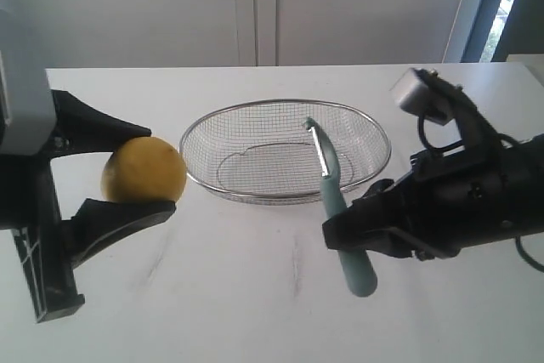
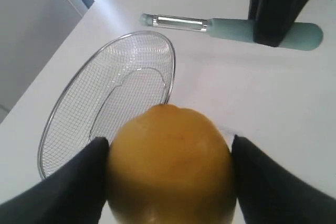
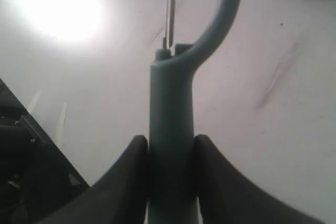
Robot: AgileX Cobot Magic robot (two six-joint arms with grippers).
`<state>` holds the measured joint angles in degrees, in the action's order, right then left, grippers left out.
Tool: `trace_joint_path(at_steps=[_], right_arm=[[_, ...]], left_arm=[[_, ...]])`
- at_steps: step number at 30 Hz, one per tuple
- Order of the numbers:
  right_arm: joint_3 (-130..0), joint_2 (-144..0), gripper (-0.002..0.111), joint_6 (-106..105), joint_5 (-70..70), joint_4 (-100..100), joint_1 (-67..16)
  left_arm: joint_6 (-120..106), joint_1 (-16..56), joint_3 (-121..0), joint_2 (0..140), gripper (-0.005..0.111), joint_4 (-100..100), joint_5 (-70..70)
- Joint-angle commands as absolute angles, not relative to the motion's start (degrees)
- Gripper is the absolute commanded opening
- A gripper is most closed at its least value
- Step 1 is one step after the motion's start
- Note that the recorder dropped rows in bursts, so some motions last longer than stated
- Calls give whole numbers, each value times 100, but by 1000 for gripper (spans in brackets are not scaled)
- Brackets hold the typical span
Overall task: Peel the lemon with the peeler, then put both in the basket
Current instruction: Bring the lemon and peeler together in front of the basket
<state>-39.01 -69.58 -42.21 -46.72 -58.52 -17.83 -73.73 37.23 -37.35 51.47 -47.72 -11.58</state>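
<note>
The left gripper [image 1: 161, 169] clamps the lemon [image 1: 143, 170] beside the basket [image 1: 255, 106], and across it the right gripper [image 1: 347, 229] grips the peeler [image 1: 327, 167], blade end toward the basket.

The exterior camera stands back from the table [image 1: 255, 320], raised, looking down across it toward the wall [image 1: 127, 6], with both sets of jaws in sight. Each wrist camera sits close behind its own jaws and looks out between them, the left past the lemon [image 2: 170, 171], the right along the peeler [image 3: 170, 129]. All three catch the basket [image 1: 280, 102] beyond the jaws.
</note>
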Motion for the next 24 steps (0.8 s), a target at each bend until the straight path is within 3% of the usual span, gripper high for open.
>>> trace_joint_path(at_steps=[1,9,24], right_arm=[[-3851,-7463,5,-4661,-4372,-6455,-2263],[-3897,-8650,5,-6144,-4367,-8345,-3036],[-4374,-9209,5,-6334,-5021,-8935,-3483]], left_arm=[[-7566,3742,-3801,5335,0,-5043,-1034],[-7703,3742,-3813,5367,0,-5117,-1034],[-7767,3742,-3803,5435,0,-5117,-1034]])
